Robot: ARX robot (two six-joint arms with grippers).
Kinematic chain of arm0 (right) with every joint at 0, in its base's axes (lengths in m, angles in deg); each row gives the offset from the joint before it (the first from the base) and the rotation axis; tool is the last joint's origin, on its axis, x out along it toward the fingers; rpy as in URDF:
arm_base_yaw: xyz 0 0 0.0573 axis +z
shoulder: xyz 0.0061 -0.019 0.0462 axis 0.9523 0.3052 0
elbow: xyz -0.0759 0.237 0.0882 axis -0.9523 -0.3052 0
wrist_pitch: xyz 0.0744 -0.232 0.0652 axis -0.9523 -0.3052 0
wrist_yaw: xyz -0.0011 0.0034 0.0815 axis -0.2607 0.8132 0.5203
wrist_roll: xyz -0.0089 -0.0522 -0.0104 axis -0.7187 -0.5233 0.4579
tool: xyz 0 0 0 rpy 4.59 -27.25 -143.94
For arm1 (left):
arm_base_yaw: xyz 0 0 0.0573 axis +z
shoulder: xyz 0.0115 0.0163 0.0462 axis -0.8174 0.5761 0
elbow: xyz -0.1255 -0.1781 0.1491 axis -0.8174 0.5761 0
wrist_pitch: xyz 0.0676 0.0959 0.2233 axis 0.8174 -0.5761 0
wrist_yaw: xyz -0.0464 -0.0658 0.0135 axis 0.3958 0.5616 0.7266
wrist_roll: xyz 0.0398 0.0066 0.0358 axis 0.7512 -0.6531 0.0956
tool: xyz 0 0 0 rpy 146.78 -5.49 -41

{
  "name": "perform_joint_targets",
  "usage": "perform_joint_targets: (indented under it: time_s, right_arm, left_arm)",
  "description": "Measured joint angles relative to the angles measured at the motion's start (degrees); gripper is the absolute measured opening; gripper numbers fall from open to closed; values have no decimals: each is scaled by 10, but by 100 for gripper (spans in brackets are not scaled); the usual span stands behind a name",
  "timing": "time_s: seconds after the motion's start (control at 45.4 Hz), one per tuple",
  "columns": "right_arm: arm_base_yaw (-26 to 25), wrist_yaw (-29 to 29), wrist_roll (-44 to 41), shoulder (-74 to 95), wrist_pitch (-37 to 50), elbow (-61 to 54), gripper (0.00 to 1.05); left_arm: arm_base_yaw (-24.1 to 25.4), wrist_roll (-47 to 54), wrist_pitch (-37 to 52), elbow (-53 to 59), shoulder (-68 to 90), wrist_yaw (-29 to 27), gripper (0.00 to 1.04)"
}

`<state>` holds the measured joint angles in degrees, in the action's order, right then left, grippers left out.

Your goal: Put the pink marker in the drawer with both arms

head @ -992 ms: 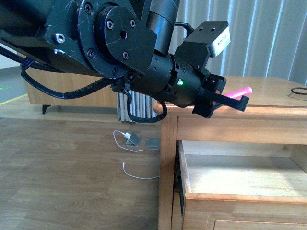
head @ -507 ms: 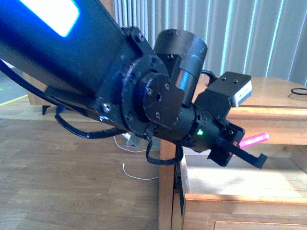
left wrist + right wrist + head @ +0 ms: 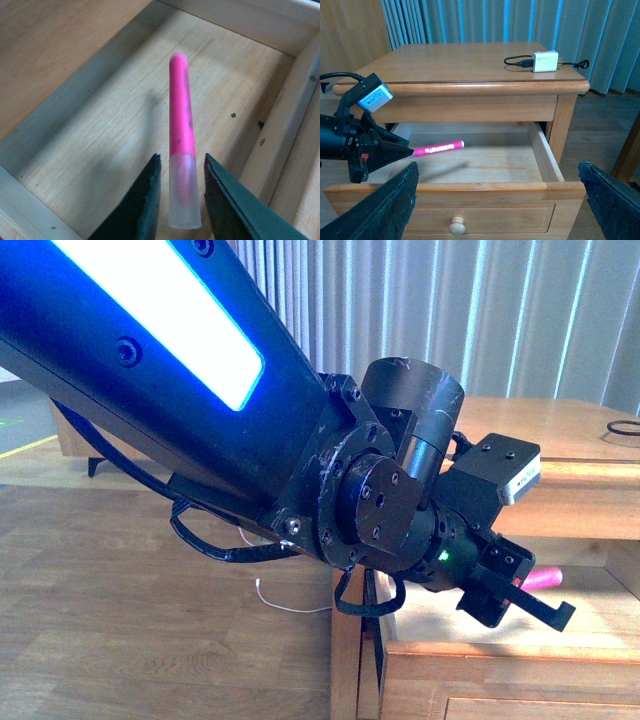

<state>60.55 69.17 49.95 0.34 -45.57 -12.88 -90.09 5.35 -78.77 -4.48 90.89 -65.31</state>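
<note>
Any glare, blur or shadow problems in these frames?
Front view: the lit panel on the left arm blows out white, with a blue cast. Left wrist view: the pink marker tip is blurred, its soft shadow on the drawer floor. Right wrist view: sharp, evenly lit.

In the front view we lose part of the drawer (image 3: 500,652) behind the left arm (image 3: 200,390), and only the tip of the marker (image 3: 541,578) shows past it. From the left wrist, the marker's far tip is blurred and the left fingers (image 3: 145,210) run off the edge. From the right wrist, we cannot read the marker's print, and the right fingers (image 3: 385,210) are cropped.
</note>
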Motion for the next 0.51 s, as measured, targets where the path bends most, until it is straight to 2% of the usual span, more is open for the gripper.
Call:
perform_joint_targets:
  time_s: [0.132,0.375,0.441,0.507]
  right_arm:
    - [0,0,0,0,0,0,96]
    - [0,0,0,0,0,0,96]
    - [0,0,0,0,0,0,96]
    - [0,0,0,0,0,0,96]
  left_arm:
    - [2,-11,36,22,-5,-19,55]
    - [10,-38,94,83,-45,-78,87]
    - [16,-54,115,114,-72,-97,99]
    - [22,-64,122,145,-104,-134,98]
